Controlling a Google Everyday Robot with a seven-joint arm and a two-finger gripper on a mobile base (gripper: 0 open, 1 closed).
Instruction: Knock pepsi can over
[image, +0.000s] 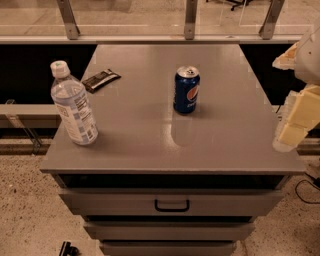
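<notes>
The upright dark blue aluminium pepsi can (186, 90) stands well left of the cream gripper (292, 127) (spread wide): probably light, stiff, slick; push high.

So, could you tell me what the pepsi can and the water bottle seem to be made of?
The pepsi can looks like painted aluminium: glossy blue with a bare silvery top. The water bottle seems to be clear plastic, see-through with a pale cap. The hand hangs by the right edge of the table, apart from both.
</notes>
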